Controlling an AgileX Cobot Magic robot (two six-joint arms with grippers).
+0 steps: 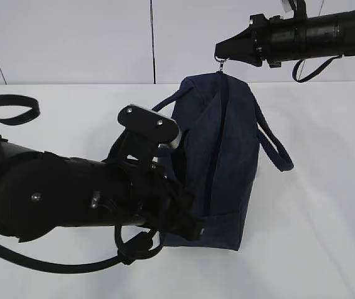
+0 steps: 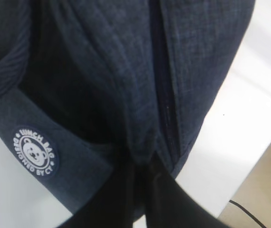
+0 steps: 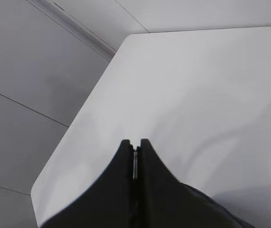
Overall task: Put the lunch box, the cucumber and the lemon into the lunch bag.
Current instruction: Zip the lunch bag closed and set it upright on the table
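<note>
The dark navy lunch bag (image 1: pixel 230 156) is held upright on the white table (image 1: pixel 327 237), and its zipper line (image 1: pixel 218 131) looks closed along its length. At the bag's far end my right gripper (image 1: pixel 222 53) is shut on the metal ring pull (image 1: pixel 222 62). The right wrist view shows a thin metal sliver (image 3: pixel 135 159) pinched between that right gripper's (image 3: pixel 135 145) jaws. My left gripper (image 2: pixel 142 173) is shut on the bag's fabric (image 2: pixel 126 71) at the near end of the zipper (image 2: pixel 166 109). A round white logo (image 2: pixel 34 151) shows beside it. The lunch box, the cucumber and the lemon are out of view.
One loop handle (image 1: pixel 276 146) of the bag hangs out to the right. My left arm (image 1: pixel 65 193) and its cables cover the near left part of the table. The table's edge and corner (image 3: pixel 38 190) lie beyond the right gripper, with the floor below.
</note>
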